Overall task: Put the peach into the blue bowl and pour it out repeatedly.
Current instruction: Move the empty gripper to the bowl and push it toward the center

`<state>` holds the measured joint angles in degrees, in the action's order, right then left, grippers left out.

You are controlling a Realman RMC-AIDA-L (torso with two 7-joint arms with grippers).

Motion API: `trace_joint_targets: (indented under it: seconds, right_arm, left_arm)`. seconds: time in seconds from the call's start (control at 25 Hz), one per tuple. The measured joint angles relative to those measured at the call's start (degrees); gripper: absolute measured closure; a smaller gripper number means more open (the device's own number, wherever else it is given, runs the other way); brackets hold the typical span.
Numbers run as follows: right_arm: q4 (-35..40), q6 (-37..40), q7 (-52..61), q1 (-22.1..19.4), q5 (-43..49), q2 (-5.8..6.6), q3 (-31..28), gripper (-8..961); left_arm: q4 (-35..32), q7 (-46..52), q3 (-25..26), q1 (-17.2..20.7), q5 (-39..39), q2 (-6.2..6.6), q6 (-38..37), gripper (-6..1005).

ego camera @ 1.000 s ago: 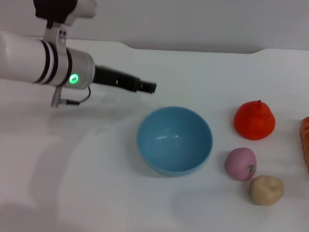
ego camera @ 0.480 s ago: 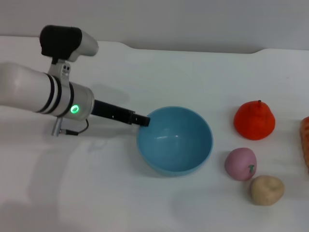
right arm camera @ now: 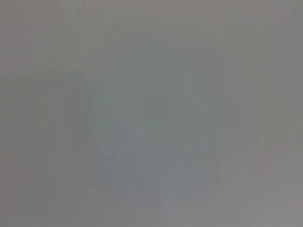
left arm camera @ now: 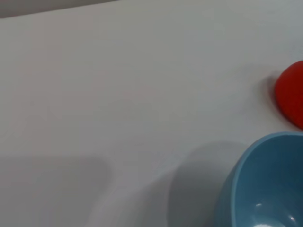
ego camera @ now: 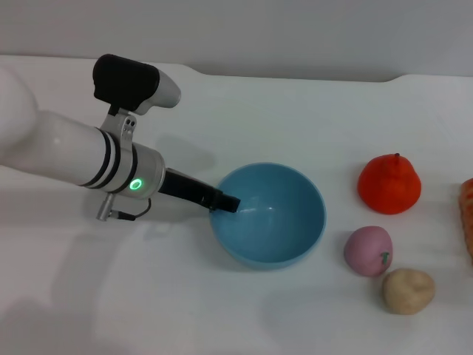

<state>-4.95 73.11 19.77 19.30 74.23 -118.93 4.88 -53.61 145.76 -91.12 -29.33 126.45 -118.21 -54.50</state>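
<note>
Left claw: tip at near-left rim of blue bowl; opening cannot be told. Bowl upright on white counter. Peach on counter right of bowl, touching beige potato.

left gripper at blue bowl left rim, peach hemmed by potato and orange fruit, bare table on bowl's left

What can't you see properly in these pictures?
- Left gripper, head view: its tip is at the blue bowl rim; fingers too small to tell open or shut.
- Right gripper: in no view; right wrist view shows only grey.
- Orange thing, head view: cut off by the edge.
</note>
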Motion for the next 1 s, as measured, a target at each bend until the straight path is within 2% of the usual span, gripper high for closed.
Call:
trace_joint_targets:
  seconds: [0.28, 0.4, 0.6, 1.0]
  right_arm:
    - [-0.08, -0.09, 0.00, -0.13, 0.04, -0.07, 0.06, 285]
    - [-0.14, -0.09, 0.00, -0.16, 0.04, -0.08, -0.02, 285]
    - [-0.15, -0.09, 0.00, -0.24, 0.04, -0.08, -0.18, 286]
    - [-0.53, -0.05, 1.01, -0.22, -0.20, -0.02, -0.38, 286]
  left_arm:
    - [0.07, -0.04, -0.06, -0.60, -0.40, 0.05, 0.04, 392]
    - [0.18, -0.04, -0.08, -0.68, -0.41, 0.03, 0.04, 629]
    - [0.21, -0.03, -0.10, -0.74, -0.42, 0.00, 0.07, 832]
    - [-0.08, -0.03, 0.19, -2.38, -0.42, 0.03, 0.80, 981]
